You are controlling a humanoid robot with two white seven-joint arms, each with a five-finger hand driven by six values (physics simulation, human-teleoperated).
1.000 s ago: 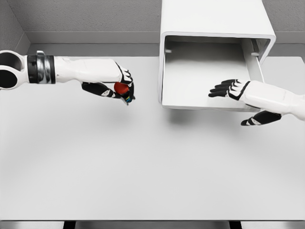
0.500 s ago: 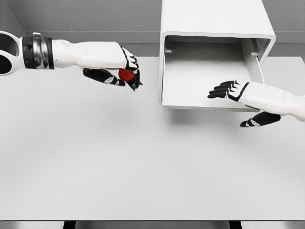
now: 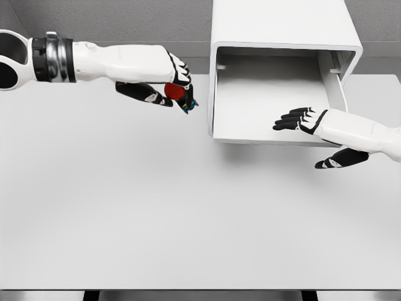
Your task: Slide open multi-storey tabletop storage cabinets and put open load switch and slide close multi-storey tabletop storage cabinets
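A white tabletop storage cabinet [image 3: 282, 22] stands at the back, right of the middle, with its drawer [image 3: 274, 135] slid out toward me and bare inside. My left hand [image 3: 177, 92] is in the air just left of the drawer's left wall, shut on a small red load switch [image 3: 174, 92] with coloured bits at its lower end. My right hand [image 3: 304, 122] rests over the drawer's front right corner, its fingers spread flat above the drawer floor and its thumb below the front edge.
A wide white table [image 3: 188, 213] spreads out below both arms. A grey wall [image 3: 113, 22] runs behind the cabinet. The table's front edge lies near the bottom of the view.
My left hand has carried the red switch up and to the right, closer to the drawer's left wall. The right hand has barely moved.
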